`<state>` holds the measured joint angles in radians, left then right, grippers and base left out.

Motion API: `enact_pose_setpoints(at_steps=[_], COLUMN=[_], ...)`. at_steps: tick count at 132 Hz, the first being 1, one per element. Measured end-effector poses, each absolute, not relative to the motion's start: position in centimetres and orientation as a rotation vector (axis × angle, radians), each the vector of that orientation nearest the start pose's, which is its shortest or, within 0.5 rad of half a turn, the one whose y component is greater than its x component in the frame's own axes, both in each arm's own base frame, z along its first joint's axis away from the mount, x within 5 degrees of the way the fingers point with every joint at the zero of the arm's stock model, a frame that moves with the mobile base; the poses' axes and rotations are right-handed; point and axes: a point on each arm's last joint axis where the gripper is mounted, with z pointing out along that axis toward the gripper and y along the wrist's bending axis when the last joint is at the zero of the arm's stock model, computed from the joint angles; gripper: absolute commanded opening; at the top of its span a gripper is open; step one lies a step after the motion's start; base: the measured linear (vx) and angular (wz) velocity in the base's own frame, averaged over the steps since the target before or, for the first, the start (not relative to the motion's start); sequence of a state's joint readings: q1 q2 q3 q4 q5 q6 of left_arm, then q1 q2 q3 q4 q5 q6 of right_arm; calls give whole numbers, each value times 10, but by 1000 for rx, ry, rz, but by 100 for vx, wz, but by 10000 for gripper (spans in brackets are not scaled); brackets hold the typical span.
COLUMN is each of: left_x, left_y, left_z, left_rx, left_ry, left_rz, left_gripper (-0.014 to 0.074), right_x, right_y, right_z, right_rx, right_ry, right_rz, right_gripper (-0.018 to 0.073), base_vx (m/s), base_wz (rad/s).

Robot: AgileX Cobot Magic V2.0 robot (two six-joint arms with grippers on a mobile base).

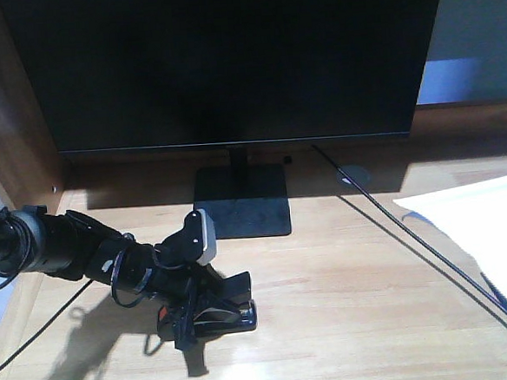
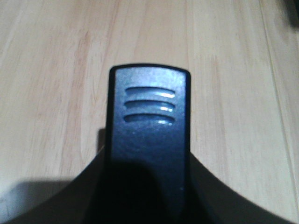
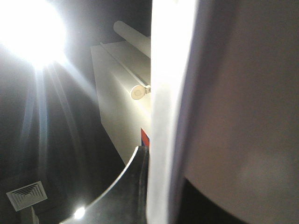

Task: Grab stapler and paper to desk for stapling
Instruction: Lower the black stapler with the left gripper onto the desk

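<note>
— Left claw (image 1: 208, 306): shut across the stapler (image 2: 148, 126); pressed low onto the desk (image 1: 350, 322) directly beneath, probably parking it for stapling.
— And the paper (image 1: 492, 234)?
— Well off to the right, near edge lifted; likely carried by the right claw (image 3: 133, 191); cannot tell that grip; mostly hidden behind sheet and glare.

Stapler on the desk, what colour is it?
The stapler is black with an orange-red patch, clearest in the exterior front-facing view.
</note>
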<state>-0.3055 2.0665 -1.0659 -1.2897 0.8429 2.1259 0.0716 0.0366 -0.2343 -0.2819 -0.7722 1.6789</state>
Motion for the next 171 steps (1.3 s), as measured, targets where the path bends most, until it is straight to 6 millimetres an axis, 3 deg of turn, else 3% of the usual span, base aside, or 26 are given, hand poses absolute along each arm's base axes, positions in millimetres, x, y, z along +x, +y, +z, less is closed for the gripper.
enact_pose_setpoints(at_steps=[31, 80, 102, 134, 171], left_x=[325, 324, 324, 324, 325], left_y=[-171, -172, -172, -172, -171], left_z=[109, 110, 110, 112, 144], left_rx=[1590, 1583, 1558, 1534, 1526], left_ry=[1847, 1839, 1866, 1887, 1813], left_rz=[-837, -863, -877, -886, -826], left_gripper=[126, 573, 706, 696, 546], right_x=[-2, -2, -2, -2, -2], right_y=[18, 18, 18, 18, 18], right_z=[340, 340, 340, 340, 340], right_rx=[220, 220, 220, 220, 220], right_ry=[589, 589, 589, 589, 589], right_rz=[1553, 1553, 1553, 1553, 1553], right_gripper=[-6, -6, -6, -6, -6], base_vx=[0, 0, 0, 0, 0], base_wz=[0, 0, 0, 0, 0])
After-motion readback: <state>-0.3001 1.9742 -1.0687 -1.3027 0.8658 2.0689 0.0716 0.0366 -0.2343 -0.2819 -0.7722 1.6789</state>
